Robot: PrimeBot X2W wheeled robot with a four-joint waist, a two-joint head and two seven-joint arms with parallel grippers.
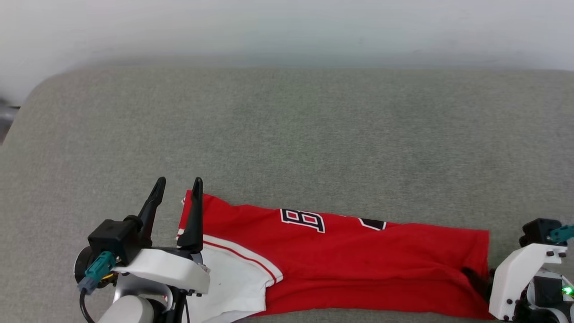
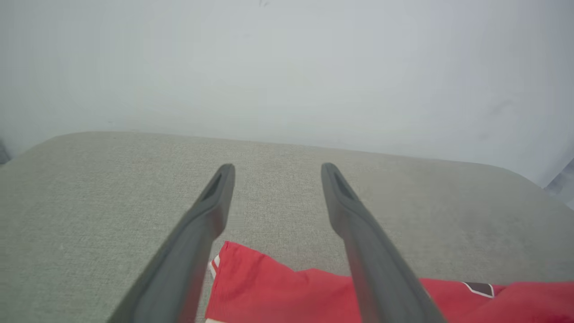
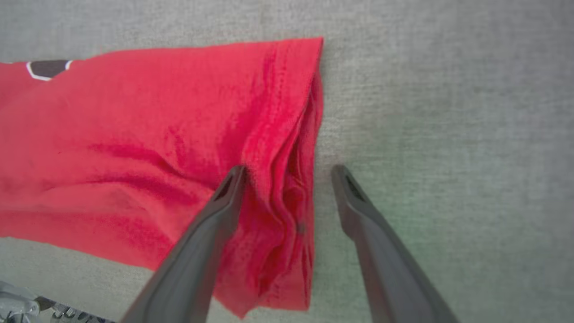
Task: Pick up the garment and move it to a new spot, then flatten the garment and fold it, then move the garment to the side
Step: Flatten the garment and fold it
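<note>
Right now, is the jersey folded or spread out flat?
Folded into a long band: the jersey has its lettering cut off along its far edge, and stacked layers show at the hem end.

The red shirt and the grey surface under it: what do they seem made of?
Shirt: soft matte knit, likely cotton or polyester jersey; it creases softly and its hem shows stitching. Grey surface: matte woven upholstery cloth, judging by its fine visible weave.

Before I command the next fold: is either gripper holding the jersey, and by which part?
Nothing is held. The left gripper stands open at the sleeve end of the garment; the right gripper stands open astride its hem edge.
</note>
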